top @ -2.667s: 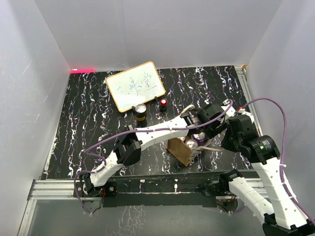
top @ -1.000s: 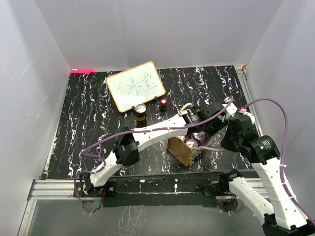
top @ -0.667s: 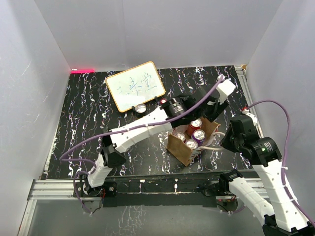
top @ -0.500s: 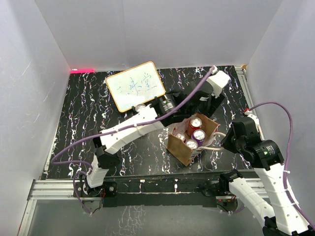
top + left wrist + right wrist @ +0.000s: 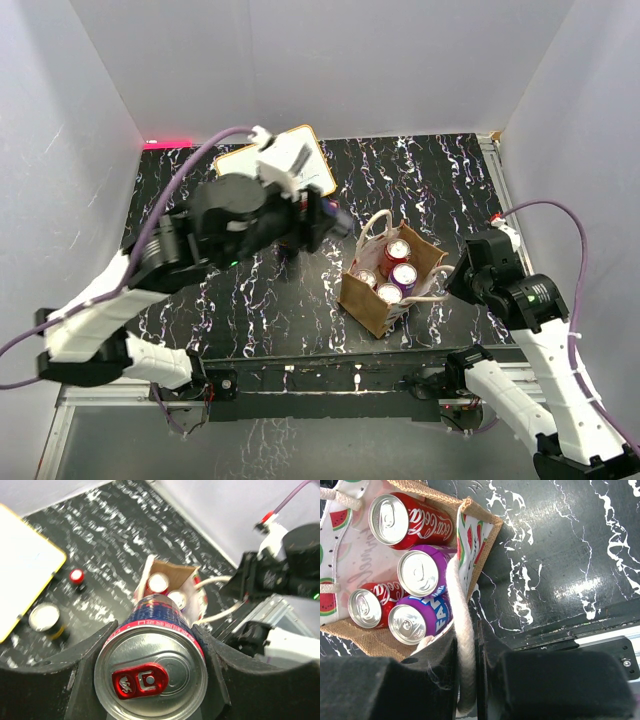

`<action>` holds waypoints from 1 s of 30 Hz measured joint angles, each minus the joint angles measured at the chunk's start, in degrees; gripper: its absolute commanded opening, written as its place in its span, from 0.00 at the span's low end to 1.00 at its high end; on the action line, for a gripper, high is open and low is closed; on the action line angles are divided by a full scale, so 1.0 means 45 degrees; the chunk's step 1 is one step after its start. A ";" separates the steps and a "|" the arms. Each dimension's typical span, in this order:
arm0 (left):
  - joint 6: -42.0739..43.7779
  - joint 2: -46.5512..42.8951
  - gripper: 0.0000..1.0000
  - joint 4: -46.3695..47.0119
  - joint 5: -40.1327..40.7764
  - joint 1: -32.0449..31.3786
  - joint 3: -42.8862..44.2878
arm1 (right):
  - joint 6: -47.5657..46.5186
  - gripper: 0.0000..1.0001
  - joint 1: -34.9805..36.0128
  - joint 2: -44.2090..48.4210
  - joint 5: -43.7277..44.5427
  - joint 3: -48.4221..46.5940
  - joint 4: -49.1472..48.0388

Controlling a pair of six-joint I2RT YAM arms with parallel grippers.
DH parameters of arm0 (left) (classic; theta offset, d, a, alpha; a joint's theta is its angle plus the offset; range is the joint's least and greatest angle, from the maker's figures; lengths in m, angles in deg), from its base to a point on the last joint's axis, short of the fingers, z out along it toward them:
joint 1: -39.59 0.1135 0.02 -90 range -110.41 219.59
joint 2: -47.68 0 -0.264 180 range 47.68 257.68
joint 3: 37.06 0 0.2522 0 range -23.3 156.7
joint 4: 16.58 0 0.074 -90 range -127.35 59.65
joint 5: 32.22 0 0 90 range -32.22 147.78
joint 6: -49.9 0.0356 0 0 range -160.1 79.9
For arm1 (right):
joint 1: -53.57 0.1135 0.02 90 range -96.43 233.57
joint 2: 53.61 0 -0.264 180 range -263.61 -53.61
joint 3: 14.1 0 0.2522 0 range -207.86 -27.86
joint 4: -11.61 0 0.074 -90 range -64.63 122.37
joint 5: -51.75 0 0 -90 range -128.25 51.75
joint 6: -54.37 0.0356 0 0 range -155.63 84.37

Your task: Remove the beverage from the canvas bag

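The canvas bag [image 5: 362, 305] stands open right of the table's middle, brown outside and pale with watermelon print inside [image 5: 350, 545]. Several cans stand in it: red Coca-Cola [image 5: 412, 522] and purple Fanta [image 5: 422, 572]. My left gripper [image 5: 330, 218] is raised high, left of the bag. It is shut on a blue and red beverage can [image 5: 150, 672] with a red tab, clear above the bag [image 5: 167, 572]. My right gripper [image 5: 455, 280] is at the bag's right side, shut on its white cord handle [image 5: 465, 645].
A whiteboard [image 5: 20, 570] lies at the back left, partly hidden by my left arm in the top view. A small dark can [image 5: 45, 617] and a small red-capped thing [image 5: 76, 576] stand on the table near it. A metal rail [image 5: 330, 380] runs along the front edge.
My left gripper rose out of the bag with the can and swung up and to the left, towards the camera. My right gripper stayed on the handle.
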 measured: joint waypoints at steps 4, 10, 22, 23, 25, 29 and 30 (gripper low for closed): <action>-0.0389 -0.2273 0.00 -0.1010 0.0787 0.0000 -0.2395 | -0.0005 0.17 0.0000 -0.0379 -0.0087 0.0005 -0.0311; -0.1010 -0.2676 0.00 -0.1734 0.2671 0.0015 -0.5581 | -0.0034 0.17 0.0000 -0.0627 -0.0204 0.0112 -0.0612; -0.4192 -0.1540 0.00 -0.0073 0.4274 0.3390 -1.1162 | -0.0641 0.17 0.0000 -0.0865 -0.0330 0.0656 -0.0899; -0.4226 -0.1545 0.00 0.0262 0.4308 0.3920 -1.1259 | -0.0743 0.17 0.0000 -0.0903 -0.0403 0.0656 -0.0928; -0.4177 -0.1549 0.00 0.0996 0.4415 0.4741 -1.1453 | -0.0933 0.17 0.0000 -0.0923 -0.0539 0.0665 -0.1005; -0.4017 -0.1355 0.00 0.2555 0.4381 0.5872 -1.1686 | -0.1302 0.17 0.0000 -0.0661 -0.0733 0.0811 -0.1302; -0.3973 -0.1190 0.00 0.2939 0.4294 0.6169 -1.1691 | -0.1409 0.17 0.0000 -0.0563 -0.0738 0.0806 -0.1375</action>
